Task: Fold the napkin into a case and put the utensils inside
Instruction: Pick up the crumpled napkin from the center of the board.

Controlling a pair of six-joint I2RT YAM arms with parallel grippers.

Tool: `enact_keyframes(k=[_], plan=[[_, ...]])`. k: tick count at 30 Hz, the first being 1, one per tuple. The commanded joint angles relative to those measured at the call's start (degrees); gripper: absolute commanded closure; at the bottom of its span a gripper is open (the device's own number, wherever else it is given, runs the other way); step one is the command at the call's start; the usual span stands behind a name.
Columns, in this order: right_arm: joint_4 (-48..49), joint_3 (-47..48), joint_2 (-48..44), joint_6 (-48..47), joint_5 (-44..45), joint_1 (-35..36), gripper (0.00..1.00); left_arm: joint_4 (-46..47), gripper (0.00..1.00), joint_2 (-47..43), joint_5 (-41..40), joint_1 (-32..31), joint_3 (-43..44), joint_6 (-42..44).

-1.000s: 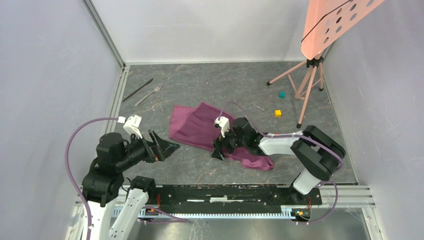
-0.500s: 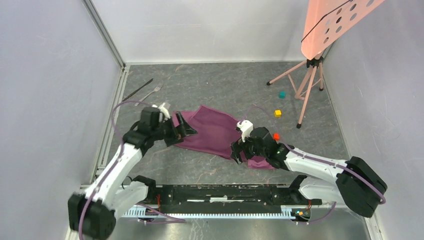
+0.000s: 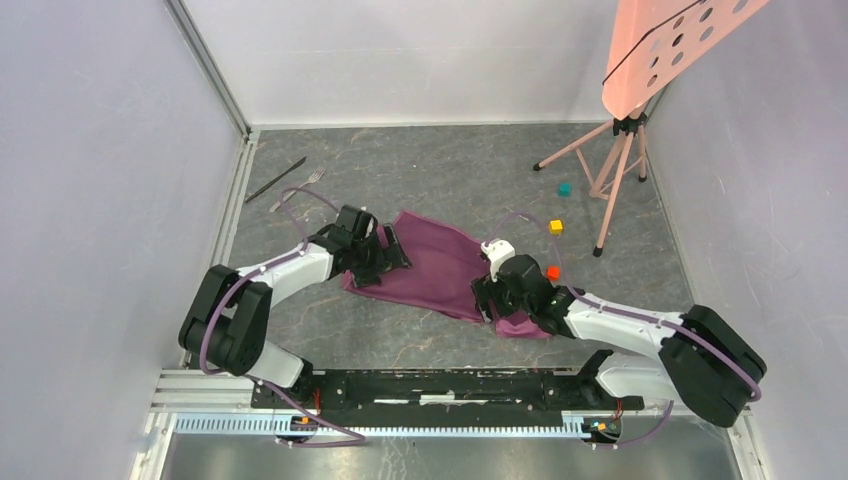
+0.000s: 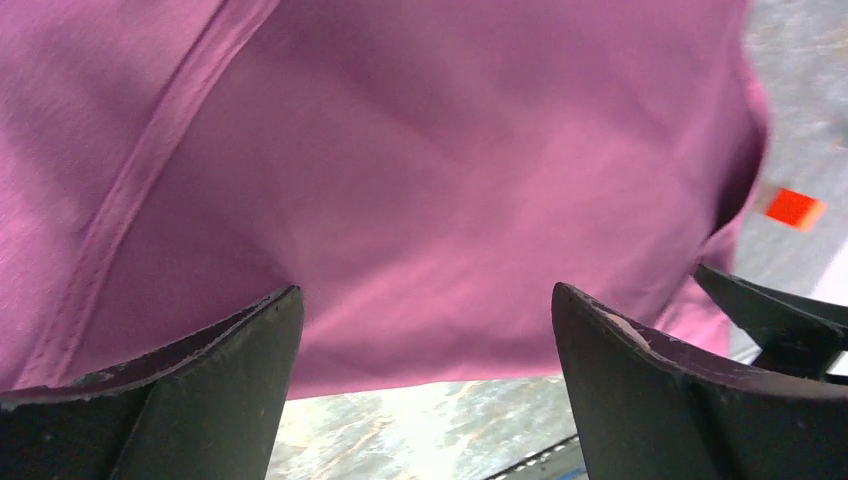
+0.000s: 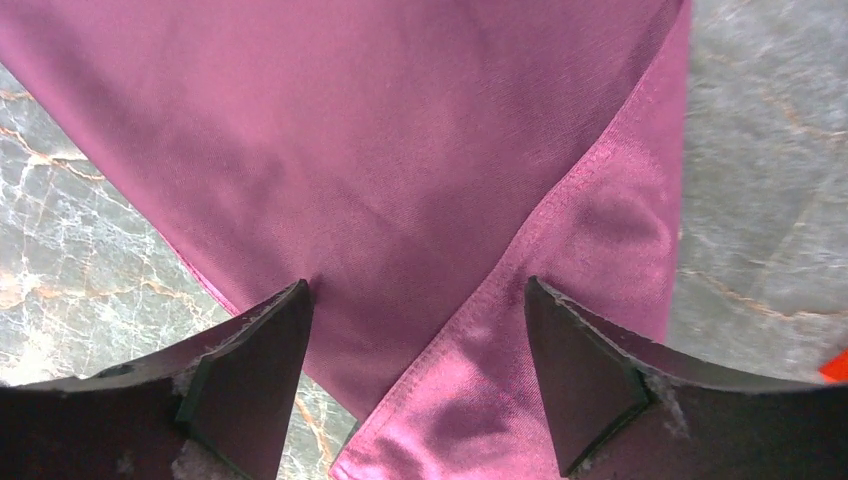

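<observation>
The plum-purple napkin lies rumpled on the grey table, partly doubled over itself. My left gripper is at its left edge, open, fingers astride the cloth's near edge. Over the near right corner my right gripper is open. In the right wrist view its tips straddle a hemmed fold of the napkin. The utensils lie far left: a silver fork and a dark knife. No case shape shows.
An orange cube sits right beside the right wrist, also visible past the cloth. A yellow cube and a teal cube lie further back right. A pink perforated board on a tripod stands at the back right.
The left arm came down to the napkin's left edge. The right gripper shifted right and nearer to the near right corner.
</observation>
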Motion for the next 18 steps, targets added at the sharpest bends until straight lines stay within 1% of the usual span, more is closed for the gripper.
enact_keyframes(k=[1,4,7,9,11,14,17,18], plan=[[5.26,0.48,3.82,0.30,-4.93,-0.03,0.19,-0.52,0.00,-3.75,-5.86,-0.54,-7.27,-4.32],[7.29,1.59,7.11,0.37,-6.83,0.47,0.22,-3.68,0.00,-12.78,-8.55,-0.88,-12.66,-7.07],[4.24,6.87,11.68,-0.98,-7.82,2.28,0.21,-7.73,0.00,-22.23,-9.79,-0.79,-16.93,-7.52],[1.23,10.47,12.90,-2.33,-7.70,4.25,0.20,-10.12,0.00,-26.93,-7.95,-0.80,-18.35,-7.30],[-2.32,13.42,12.26,-4.05,-6.61,6.71,0.18,-11.00,0.00,-31.65,-5.03,-0.88,-19.50,-7.23],[-9.88,15.92,9.67,-4.63,-1.01,8.97,0.15,-11.68,0.00,-38.81,-2.42,-0.81,-19.84,-7.60],[-17.18,15.32,6.43,-1.11,2.73,9.81,0.17,-13.18,0.00,-44.37,-2.34,-0.83,-17.86,-6.86],[-18.97,14.62,5.15,2.07,4.28,10.30,0.14,-13.83,0.00,-45.21,-2.63,-0.82,-16.78,-6.15]])
